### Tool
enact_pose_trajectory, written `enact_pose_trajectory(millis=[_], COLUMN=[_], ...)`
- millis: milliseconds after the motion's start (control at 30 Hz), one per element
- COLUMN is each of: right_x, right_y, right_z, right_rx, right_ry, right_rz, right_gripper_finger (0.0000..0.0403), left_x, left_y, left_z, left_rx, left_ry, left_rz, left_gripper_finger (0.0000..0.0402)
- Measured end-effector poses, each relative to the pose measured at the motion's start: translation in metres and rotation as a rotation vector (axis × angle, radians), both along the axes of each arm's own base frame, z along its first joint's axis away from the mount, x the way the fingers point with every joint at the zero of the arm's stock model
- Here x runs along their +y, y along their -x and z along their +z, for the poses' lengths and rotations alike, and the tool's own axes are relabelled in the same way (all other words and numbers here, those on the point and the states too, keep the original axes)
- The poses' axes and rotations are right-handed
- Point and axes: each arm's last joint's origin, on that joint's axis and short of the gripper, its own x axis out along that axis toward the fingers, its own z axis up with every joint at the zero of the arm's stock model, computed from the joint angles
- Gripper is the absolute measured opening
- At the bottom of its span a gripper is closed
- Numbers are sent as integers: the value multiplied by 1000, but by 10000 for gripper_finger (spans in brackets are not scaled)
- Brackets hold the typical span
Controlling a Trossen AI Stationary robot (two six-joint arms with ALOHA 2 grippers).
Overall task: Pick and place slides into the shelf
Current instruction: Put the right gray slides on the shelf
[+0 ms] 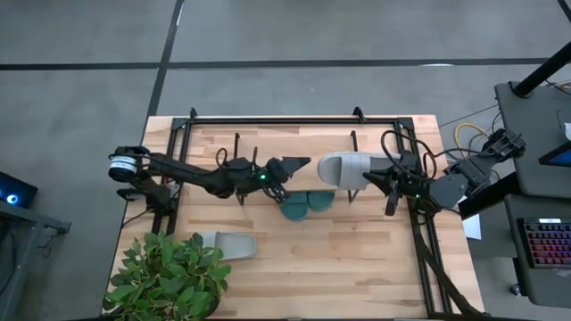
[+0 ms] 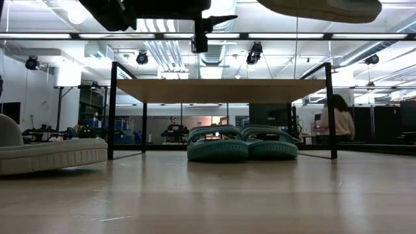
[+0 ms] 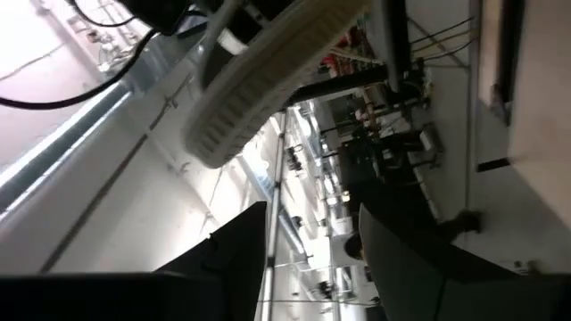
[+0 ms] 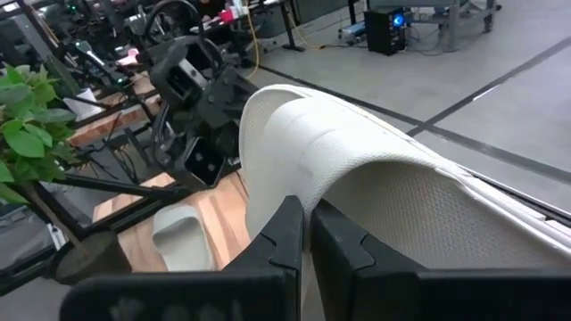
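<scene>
My right gripper (image 1: 373,175) is shut on a pale grey slide (image 1: 343,168), held high over the shelf's wooden top board (image 2: 221,91); its sole shows at the top of the low view (image 2: 325,8). Two teal slides (image 2: 240,144) stand side by side on the table under the shelf; their ends stick out from under the board in the high view (image 1: 303,205). A second grey slide (image 1: 227,243) lies on the table near the front left. My left gripper (image 1: 302,164) is open and empty, level over the shelf, just left of the held slide. My right gripper pinches the grey slide's strap edge between its two fingers (image 4: 284,245). The fingers come level from the table's right side. The slide is lifted clear above the shelf top, about level, sole down, strap (image 4: 294,134) up.
A potted green plant (image 1: 169,272) stands at the table's near left corner beside the second grey slide. Black frame rails (image 1: 294,119) run along the table's far and side edges. The shelf's thin black legs (image 2: 112,110) stand left and right of the teal slides.
</scene>
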Motion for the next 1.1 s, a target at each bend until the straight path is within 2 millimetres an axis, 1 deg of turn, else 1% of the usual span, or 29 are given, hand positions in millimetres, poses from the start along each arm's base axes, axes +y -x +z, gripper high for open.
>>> enact_pose_trajectory(millis=[100, 267, 500, 700, 967, 1100], right_x=[-2, -7, -11, -13, -13, -17], right_y=[3, 10, 13, 12, 13, 16], right_z=[0, 1, 3, 3, 3, 2], right_rx=[6, -5, -19, -25, -19, -11], right_ry=[-5, -43, -55, -67, -64, -62], right_rz=[-4, -20, -30, -49, -49, -62], right_gripper_finger=[9, 9, 9, 9, 9, 9], left_x=[0, 0, -1, -1, -2, -3], left_y=[-2, -4, -9, -18, -32, -36], left_z=[2, 3, -5, -11, -5, -6], left_rx=[-19, 11, 56, 82, 22, 26], left_ry=[-47, -164, -245, -286, -307, -312], left_rz=[14, 48, 53, 52, 50, 37], left_gripper_finger=[164, 164, 164, 164, 164, 164])
